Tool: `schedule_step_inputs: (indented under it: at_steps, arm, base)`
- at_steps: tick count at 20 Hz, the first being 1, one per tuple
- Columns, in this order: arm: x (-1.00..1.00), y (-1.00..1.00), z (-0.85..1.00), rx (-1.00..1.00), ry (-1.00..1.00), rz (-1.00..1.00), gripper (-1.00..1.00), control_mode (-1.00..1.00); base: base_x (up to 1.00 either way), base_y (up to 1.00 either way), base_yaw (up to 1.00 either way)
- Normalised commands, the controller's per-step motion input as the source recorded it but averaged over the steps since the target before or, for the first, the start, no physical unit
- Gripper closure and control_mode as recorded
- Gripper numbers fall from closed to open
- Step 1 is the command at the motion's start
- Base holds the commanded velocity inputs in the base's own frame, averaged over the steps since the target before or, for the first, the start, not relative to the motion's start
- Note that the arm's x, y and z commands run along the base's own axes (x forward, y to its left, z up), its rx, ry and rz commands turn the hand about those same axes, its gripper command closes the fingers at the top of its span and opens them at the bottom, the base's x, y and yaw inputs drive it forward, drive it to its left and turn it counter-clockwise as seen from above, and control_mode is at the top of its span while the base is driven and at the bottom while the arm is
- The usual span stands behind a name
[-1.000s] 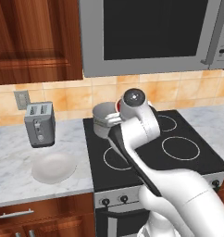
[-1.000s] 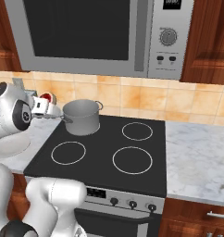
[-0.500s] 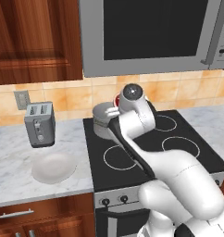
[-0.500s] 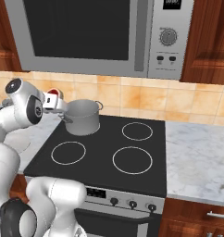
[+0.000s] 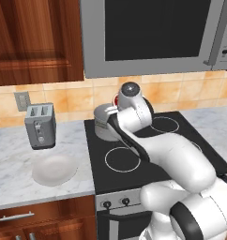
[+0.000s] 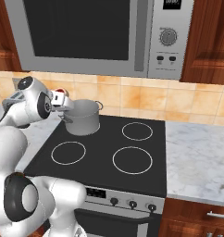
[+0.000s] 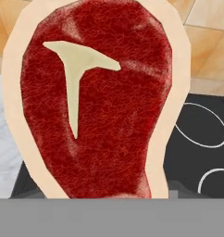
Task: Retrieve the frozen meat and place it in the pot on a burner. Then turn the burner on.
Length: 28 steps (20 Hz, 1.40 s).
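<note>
The frozen meat (image 7: pixel 95 102), red with a pale fatty rim and a T-shaped bone mark, sits close in front of the hand camera. In the right base view it shows as a small red patch (image 6: pixel 61 91), with my gripper (image 6: pixel 63 98) shut on it. The gripper hangs level with the left rim of the pot (image 6: pixel 84 118). This grey metal pot stands on the stove's back left burner, and it also shows in the left base view (image 5: pixel 103 124), partly behind my arm. A sliver of the meat (image 5: pixel 117 100) peeks out beside my wrist there.
On the marble counter to the left are a grey toaster (image 5: pixel 40 125) and a white plate (image 5: pixel 54 169). A microwave (image 6: pixel 86 32) hangs above the stove. The stove knobs (image 6: pixel 115 201) run along its front panel. Three other burners (image 6: pixel 132 159) are bare.
My hand has carried the meat to the right and slightly up, from beside the pot to its left rim. The pot has not moved.
</note>
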Motion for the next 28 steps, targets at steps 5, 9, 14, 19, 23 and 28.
schedule_step_inputs:
  at_steps: [5, 9, 14, 19, 23, 28]
  arm:
    - [0.25, 0.00, -0.20, 0.00, 0.00, 0.00, 1.00, -1.00]
    - [0.29, 0.00, -0.04, 0.00, 0.00, 0.02, 1.00, -1.00]
    - [0.28, -0.02, -0.07, 0.00, 0.04, 0.00, 1.00, -1.00]
    - [0.34, -0.03, -0.17, 0.00, 0.06, 0.00, 1.00, -1.00]
    - [0.31, -0.08, -0.08, 0.00, 0.05, 0.00, 1.00, -1.00]
    - [0.33, -0.05, -0.23, 0.00, 0.14, 0.00, 1.00, -1.00]
  base:
    - [0.00, 0.00, 0.00]
    - [0.00, 0.00, 0.00]
    - [0.00, 0.00, 0.00]
    - [0.00, 0.00, 0.00]
    - [0.00, 0.00, 0.00]
    - [0.00, 0.00, 0.00]
